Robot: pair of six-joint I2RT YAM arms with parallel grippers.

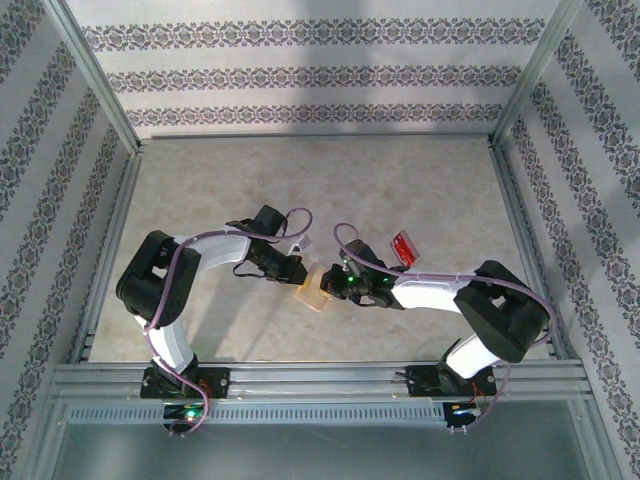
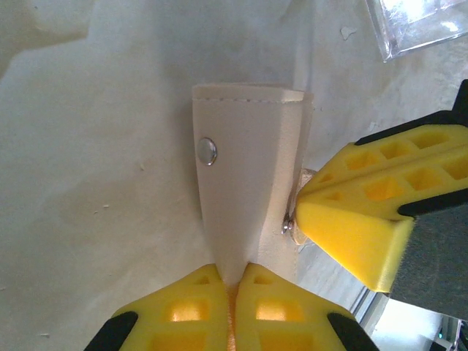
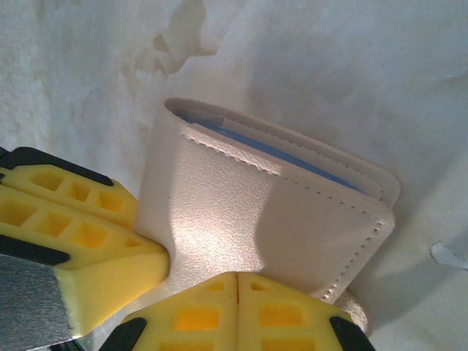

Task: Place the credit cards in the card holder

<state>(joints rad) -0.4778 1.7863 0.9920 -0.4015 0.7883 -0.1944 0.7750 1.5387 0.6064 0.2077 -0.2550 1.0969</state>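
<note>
Left gripper (image 2: 234, 281) & right gripper (image 3: 238, 281) both pinch the tan card holder (image 1: 313, 290) at mid table (image 1: 300, 190) (fingers pressed tight). The red credit card (image 1: 403, 247) & clear card (image 2: 417, 25) lie outside. Holder needs opening; prob. a blue card in already.

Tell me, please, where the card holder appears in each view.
Top external: card holder mid-table, between left tool and right tool.
Left wrist: card holder at centre, left tool pinching its lower end.
Right wrist: card holder at centre, right tool pinching its near edge.
Shared landmark: both tools meeting at the card holder.
</note>
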